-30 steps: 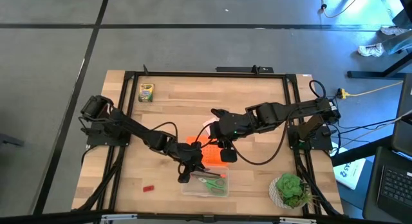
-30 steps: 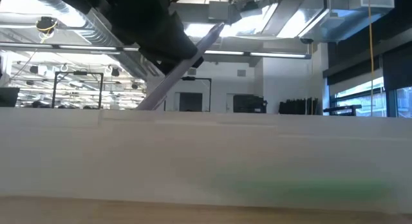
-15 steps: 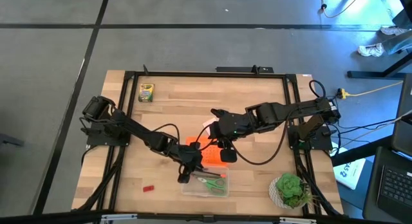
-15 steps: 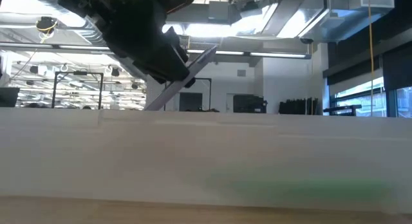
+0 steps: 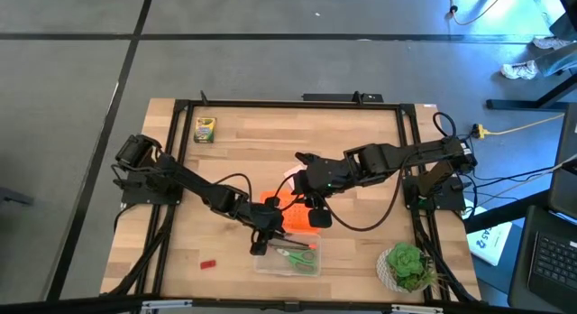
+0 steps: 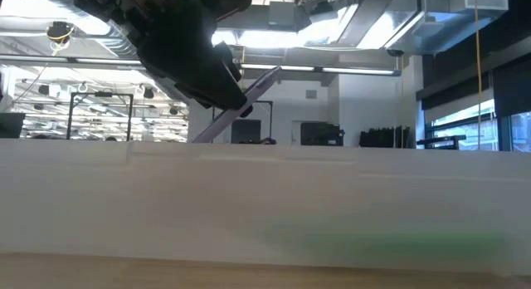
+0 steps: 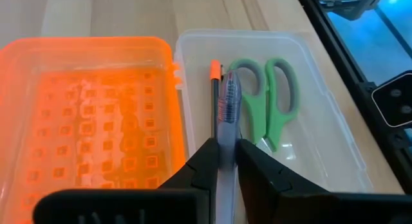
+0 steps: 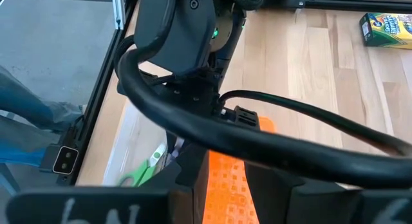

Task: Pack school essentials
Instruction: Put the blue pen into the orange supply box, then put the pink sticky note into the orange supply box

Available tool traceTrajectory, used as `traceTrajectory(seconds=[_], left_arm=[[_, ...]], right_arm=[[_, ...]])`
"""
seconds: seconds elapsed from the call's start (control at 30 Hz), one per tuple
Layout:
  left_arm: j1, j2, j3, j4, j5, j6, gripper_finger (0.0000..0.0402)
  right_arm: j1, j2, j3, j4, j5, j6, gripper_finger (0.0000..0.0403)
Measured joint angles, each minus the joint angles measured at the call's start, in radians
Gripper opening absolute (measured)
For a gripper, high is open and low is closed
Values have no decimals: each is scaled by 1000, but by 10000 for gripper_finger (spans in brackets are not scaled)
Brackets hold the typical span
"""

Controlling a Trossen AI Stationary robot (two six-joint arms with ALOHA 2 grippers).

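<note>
No brand or wording can be made out for certain; print is seen on the yellow-green crayon box (image 8: pixel 388 28) and on a white-and-blue carton (image 5: pixel 494 240) beside the table, but neither can be read

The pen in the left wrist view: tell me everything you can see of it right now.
The pen is a slim, translucent purplish barrel, plastic by the look of it, with darker markings near its far end. The left gripper holds it between its jaws, the free end pointing out over the clear plastic box. Under it lie the green-handled scissors and a thin dark pencil with an orange tip. Whether the pen touches them cannot be told.
</note>
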Motion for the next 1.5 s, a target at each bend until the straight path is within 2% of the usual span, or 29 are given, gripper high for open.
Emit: traceTrajectory(seconds=[0.4,0.63,0.77,1.03,1.23,1.33,1.5], left_arm=[[0,0,0,0,-1,0,91],[2,-1,0,-3,1,6,94],[5,-32,0,-56,19,2,94],[-1,-196,0,-278,-5,-20,94],[-19,-367,0,-466,-48,-44,94],[-23,-456,0,-552,-55,-101,94],[-20,-589,0,-690,-131,-240,94]], right_arm=[[0,0,0,1,0,0,97],[0,0,0,1,-3,0,97],[0,-13,0,-2,-53,0,97],[36,-82,0,3,-36,-36,97],[77,-101,0,-16,70,-41,97],[95,-105,0,-29,125,-25,97],[105,-105,0,-37,211,24,97]])
